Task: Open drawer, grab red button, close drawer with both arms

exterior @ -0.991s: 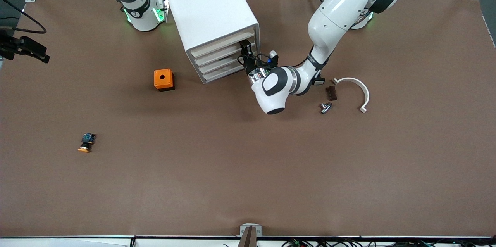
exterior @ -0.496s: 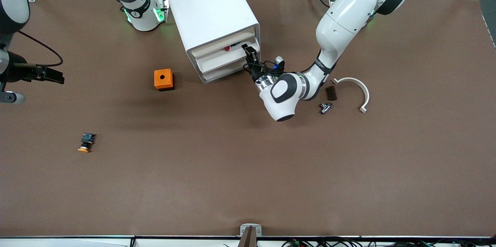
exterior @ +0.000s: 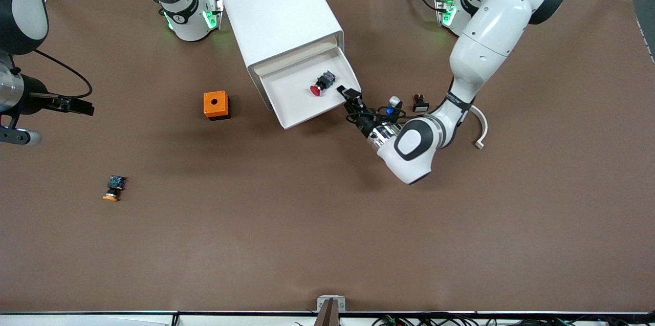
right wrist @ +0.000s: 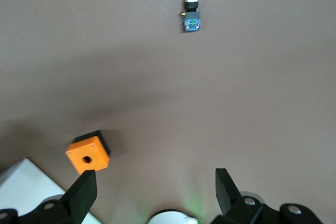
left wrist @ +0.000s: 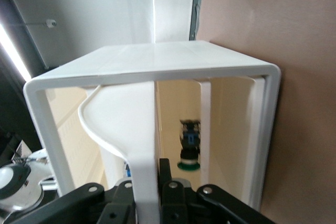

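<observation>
From the front camera, the drawer (exterior: pixel 307 98) stands pulled well out of the white cabinet (exterior: pixel 279 14), and the left hand (exterior: pixel 352 96) is clenched on the corner of the drawer's front, at the end toward the left arm's base. The button (exterior: pixel 321 84) with the red cap lies on its side inside the drawer, near that same end and quite close to the gripping fingers. The right hand (exterior: pixel 77 106) hangs at the right arm's end of the surface, above the brown cover, well apart from the cabinet. An orange cube (exterior: pixel 216 105) sits beside the cabinet, an orange-capped button (exterior: pixel 113 188) lies nearer the camera, and a white curved bracket (exterior: pixel 478 126) peeks out past the left arm. In the left wrist view the fingers (left wrist: pixel 168 190) pinch the drawer's pale front, and the button shows in the tray past it. In the right wrist view the right hand (right wrist: pixel 155 192) is spread wide and empty, with the orange cube and the orange-capped button on the surface under it. The opening step looks done; the grab comes next. That calls for the right hand to cross to the drawer and come down over the red-capped button while the left steadies the front.
</observation>
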Robot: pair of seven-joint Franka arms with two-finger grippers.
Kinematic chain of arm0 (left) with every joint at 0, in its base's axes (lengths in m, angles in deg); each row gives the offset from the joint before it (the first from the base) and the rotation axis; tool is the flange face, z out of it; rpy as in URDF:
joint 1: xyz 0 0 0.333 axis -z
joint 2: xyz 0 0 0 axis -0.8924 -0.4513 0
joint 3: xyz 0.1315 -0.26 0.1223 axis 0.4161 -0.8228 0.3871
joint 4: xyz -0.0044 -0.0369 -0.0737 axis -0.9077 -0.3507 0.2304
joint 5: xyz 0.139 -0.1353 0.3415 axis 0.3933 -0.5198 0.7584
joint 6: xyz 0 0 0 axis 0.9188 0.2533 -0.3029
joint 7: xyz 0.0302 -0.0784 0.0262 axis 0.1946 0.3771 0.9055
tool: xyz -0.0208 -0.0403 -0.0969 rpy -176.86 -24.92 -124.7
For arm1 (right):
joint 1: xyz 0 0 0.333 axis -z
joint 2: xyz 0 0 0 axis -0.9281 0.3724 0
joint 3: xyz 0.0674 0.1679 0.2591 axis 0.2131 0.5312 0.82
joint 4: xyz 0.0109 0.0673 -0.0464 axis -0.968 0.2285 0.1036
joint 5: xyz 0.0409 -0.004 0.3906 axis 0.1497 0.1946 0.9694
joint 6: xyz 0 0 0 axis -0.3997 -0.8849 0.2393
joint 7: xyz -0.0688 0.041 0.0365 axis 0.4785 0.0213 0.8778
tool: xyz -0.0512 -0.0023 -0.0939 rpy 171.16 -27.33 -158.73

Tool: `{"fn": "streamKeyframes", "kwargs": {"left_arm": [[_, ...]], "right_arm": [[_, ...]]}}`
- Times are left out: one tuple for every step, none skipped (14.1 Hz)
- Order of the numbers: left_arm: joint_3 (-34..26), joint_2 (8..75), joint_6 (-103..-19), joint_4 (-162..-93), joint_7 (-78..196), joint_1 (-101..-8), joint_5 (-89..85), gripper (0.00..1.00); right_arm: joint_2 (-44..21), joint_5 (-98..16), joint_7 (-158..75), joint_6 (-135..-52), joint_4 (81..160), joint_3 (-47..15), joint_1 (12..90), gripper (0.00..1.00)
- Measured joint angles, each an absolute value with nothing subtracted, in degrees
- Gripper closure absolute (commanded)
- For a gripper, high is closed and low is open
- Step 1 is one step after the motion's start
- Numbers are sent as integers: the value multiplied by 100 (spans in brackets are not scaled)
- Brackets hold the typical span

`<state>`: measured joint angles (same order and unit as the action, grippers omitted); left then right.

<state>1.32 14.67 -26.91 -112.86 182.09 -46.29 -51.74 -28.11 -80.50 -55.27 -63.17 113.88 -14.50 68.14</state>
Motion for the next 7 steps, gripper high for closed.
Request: {"fn": "streamKeyframes", "kwargs": {"left_arm": [[136, 1467, -2687, -11292, 18170, -4694, -5170, 85], [139, 1466, -2685, -11297, 18154, -4734, -5165, 79], [139, 1467, -2683, -11299, 18146, -4748, -5164, 64], [140, 1466, -2685, -11299, 18142, -4748, -5163, 37], [149, 1466, -2696, -11298, 18129, -4747, -5155, 22], [186, 1465, -2708, -11287, 18075, -4745, -5154, 15], [240, 1465, -2713, -11252, 17963, -4748, -5154, 7]], "right_arm": [[-2811, -7985, -5826, -6312, 11387, -1432, 6783, 0], [-2813, -7934, -6218, -6292, 11381, -1404, 6686, 0], [-2817, -7904, -6701, -6251, 11373, -1377, 6512, 0], [-2824, -7832, -7204, -6228, 11373, -1347, 6302, 0], [-2827, -7675, -7707, -6218, 11373, -1327, 6087, 0], [-2830, -7546, -8168, -6222, 11373, -1311, 5868, 0], [-2830, -7476, -8547, -6276, 11373, -1303, 5634, 0]]}}
